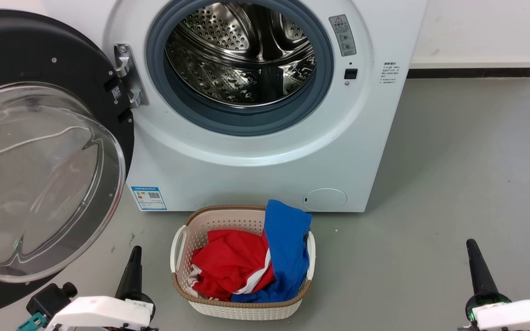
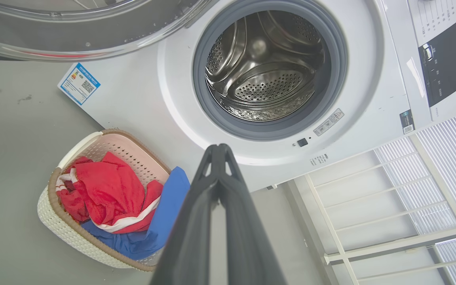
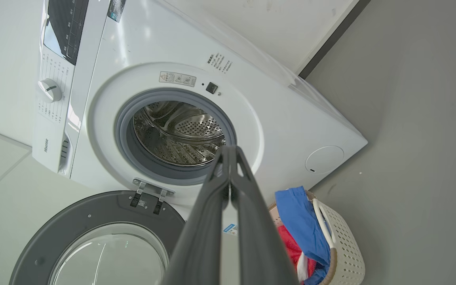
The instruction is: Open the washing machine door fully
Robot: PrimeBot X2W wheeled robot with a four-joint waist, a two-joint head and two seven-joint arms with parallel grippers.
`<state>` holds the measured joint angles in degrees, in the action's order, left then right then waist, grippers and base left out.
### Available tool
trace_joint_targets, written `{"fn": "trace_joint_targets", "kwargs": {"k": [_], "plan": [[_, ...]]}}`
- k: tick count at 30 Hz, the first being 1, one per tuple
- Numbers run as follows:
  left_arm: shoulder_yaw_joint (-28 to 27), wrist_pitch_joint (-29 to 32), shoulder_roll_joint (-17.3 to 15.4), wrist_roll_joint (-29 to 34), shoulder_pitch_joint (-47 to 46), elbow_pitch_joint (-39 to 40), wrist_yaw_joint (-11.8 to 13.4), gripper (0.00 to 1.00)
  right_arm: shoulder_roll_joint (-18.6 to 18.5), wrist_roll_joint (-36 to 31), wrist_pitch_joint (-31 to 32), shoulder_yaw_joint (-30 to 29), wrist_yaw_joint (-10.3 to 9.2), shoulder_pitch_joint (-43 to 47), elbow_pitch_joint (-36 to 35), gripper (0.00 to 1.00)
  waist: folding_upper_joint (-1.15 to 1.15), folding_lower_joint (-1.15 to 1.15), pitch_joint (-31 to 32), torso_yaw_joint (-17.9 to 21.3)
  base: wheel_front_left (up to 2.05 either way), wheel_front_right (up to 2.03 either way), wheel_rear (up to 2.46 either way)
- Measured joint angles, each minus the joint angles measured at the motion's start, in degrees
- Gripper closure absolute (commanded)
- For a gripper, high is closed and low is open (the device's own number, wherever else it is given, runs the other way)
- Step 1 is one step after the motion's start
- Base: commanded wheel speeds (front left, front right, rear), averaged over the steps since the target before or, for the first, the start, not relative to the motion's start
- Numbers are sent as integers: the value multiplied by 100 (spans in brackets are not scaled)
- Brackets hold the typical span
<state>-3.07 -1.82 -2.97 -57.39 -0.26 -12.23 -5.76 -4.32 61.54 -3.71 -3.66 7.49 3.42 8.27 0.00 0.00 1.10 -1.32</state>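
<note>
Farthest left in the head view, one large round glossy black washing machine door (image 1: 39, 174) with a bulging clear glass bowl stands swung wide open. It takes up the upper and middle left of the frame and hangs on one metal hinge (image 1: 129, 76) at its right edge. Below it, at the lower left, the left gripper (image 1: 135, 253) points up the frame. In its wrist view its two long dark fingers (image 2: 244, 221) press together at the tips, holding nothing.

At centre stands one white boxy front-loading washing machine (image 1: 246, 161). Its single perforated steel drum (image 1: 242, 59) is exposed inside one grey rubber gasket (image 1: 246, 122). One blue label sticker (image 1: 149, 197) sits at its lower left and one round white cap (image 1: 325, 199) at its lower right.

Just before it on the grey floor (image 1: 453, 184) sits one beige perforated laundry basket (image 1: 246, 312). It holds two garments, a red and white one (image 1: 228, 264) on the left and a blue one (image 1: 288, 239) draped over the right rim.

At the lower right, the right gripper (image 1: 471, 244) is well apart from the basket, its two fingers likewise closed tip to tip and empty.
</note>
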Motion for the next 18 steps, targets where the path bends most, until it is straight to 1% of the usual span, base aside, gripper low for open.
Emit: {"fn": "trace_joint_targets", "kwargs": {"k": [18], "plan": [[-114,271,3,-1138,-176,-58,-58,100,-7,1062,272,-9,0,-306,179,100,0,0,-35,35,0,0,0]]}}
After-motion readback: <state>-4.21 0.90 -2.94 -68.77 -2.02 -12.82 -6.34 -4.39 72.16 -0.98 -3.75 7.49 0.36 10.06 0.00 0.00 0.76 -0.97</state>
